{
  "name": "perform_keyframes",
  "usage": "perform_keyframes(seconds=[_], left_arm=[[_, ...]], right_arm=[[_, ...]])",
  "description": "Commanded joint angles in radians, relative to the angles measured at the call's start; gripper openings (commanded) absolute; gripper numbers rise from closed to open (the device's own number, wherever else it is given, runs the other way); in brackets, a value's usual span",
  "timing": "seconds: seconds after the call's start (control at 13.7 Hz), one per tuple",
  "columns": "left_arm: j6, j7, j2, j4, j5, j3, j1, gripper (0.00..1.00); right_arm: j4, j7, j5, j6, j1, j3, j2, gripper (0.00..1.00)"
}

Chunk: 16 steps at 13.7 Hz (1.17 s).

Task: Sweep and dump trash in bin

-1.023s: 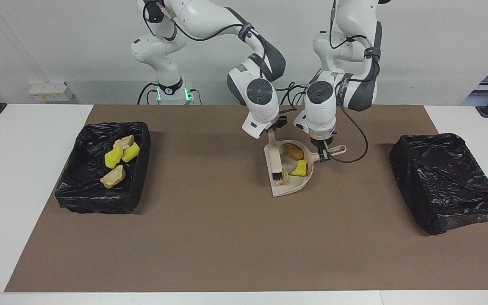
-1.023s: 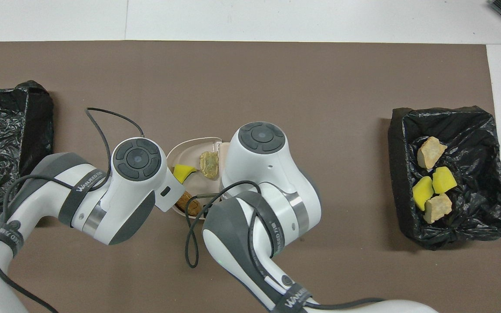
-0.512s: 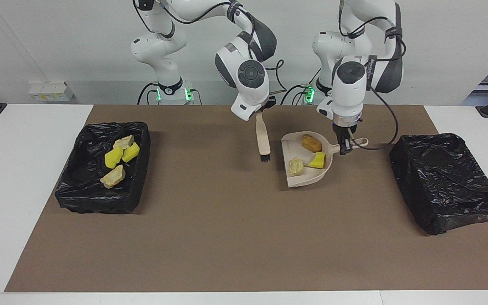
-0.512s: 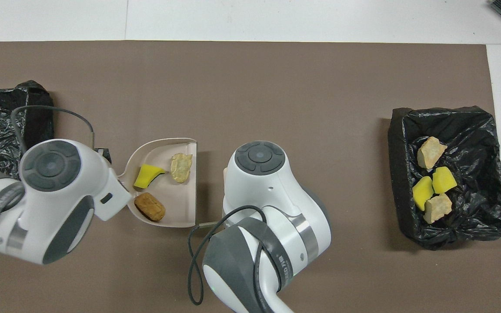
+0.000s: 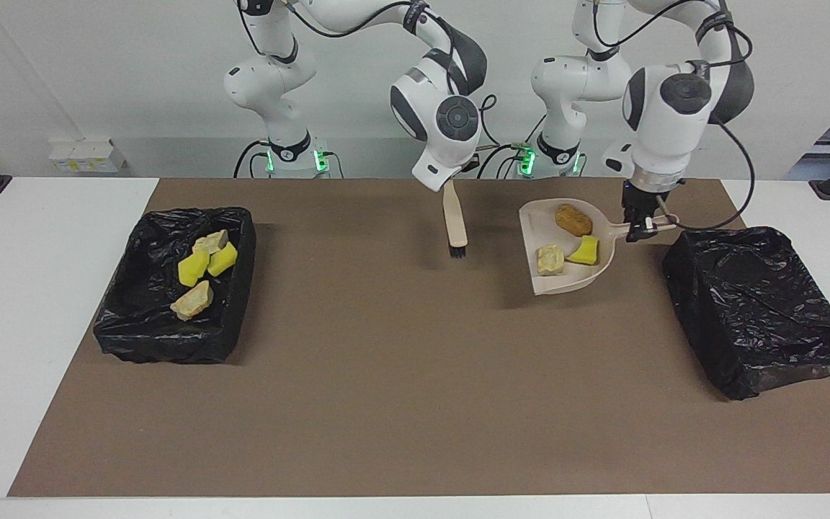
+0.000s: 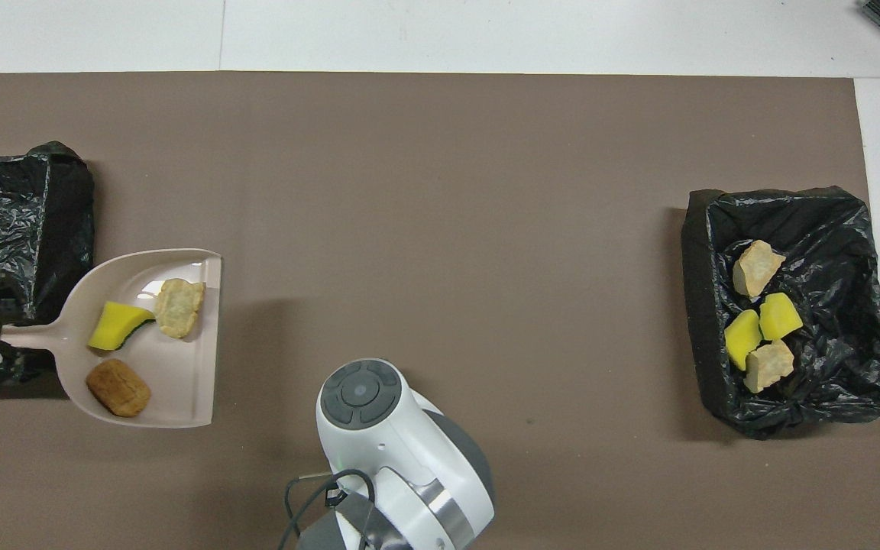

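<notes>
Over the mat: left pincer (image 5: 642,229) grips dustpan (image 5: 566,277) | right pincer (image 5: 456,182), wrist-hidden, holds brush (image 5: 454,225)

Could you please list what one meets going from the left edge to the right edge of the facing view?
Bin holding four trash pieces → brush hanging from the right gripper → dustpan carrying three pieces, held by the left gripper → second black-lined bin.
</notes>
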Motion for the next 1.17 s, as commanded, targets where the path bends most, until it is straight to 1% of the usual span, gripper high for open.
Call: perform_keyframes(seconds=[0.0,0.15,0.22,0.29,0.37,0.44,0.51,0.58,0.73,0.8,0.88,0.95,1.02,1.1], left_arm=[[-0.050,0.052,0.025,0.094,-0.023,-0.008,0.100,0.00],[-0.071,0.059,0.050,0.166,-0.023,-0.006,0.180,0.00],[-0.097,0.088,0.085,0.226,-0.023,-0.006,0.221,0.00],[-0.128,0.108,0.121,0.298,-0.023,-0.005,0.240,0.00],[-0.154,0.121,0.161,0.365,-0.022,-0.005,0.261,0.00],[-0.171,0.128,0.190,0.422,-0.023,-0.006,0.284,0.00],[-0.176,0.139,0.217,0.473,-0.022,-0.005,0.312,0.00],[-0.171,0.163,0.243,0.514,-0.011,-0.006,0.349,0.00],[-0.147,0.202,0.270,0.547,0.015,-0.005,0.373,0.00],[-0.112,0.196,0.278,0.550,0.083,-0.003,0.369,0.00],[-0.047,0.194,0.292,0.550,0.193,-0.005,0.360,0.00],[0.000,0.194,0.297,0.550,0.270,-0.008,0.357,0.00],[0.025,0.187,0.298,0.548,0.300,-0.010,0.354,0.00],[0.018,0.161,0.303,0.538,0.313,-0.011,0.347,0.00]], right_arm=[[-0.098,0.023,0.013,0.099,0.024,0.002,-0.042,0.00],[-0.130,0.030,0.039,0.143,0.024,0.002,-0.049,0.00],[-0.160,0.030,0.041,0.175,0.024,0.002,-0.060,0.00],[-0.180,0.033,0.047,0.197,0.024,0.002,-0.068,0.00],[-0.183,0.035,0.054,0.197,0.025,0.002,-0.069,0.00],[-0.174,0.038,0.055,0.179,0.022,0.001,-0.068,0.30],[-0.150,0.037,0.042,0.142,0.024,-0.001,-0.062,0.99],[-0.109,0.038,0.033,0.096,0.019,-0.004,-0.051,1.00],[-0.056,0.037,0.022,0.024,-0.030,-0.007,-0.055,1.00],[-0.041,0.027,0.021,0.007,-0.054,-0.007,-0.064,1.00],[-0.027,0.017,0.019,-0.005,-0.083,-0.008,-0.078,1.00],[-0.018,0.011,0.019,-0.007,-0.120,-0.007,-0.092,1.00],[0.000,0.003,0.018,-0.010,-0.152,-0.007,-0.101,1.00],[0.019,-0.021,0.018,-0.016,-0.174,-0.010,-0.104,1.00]])
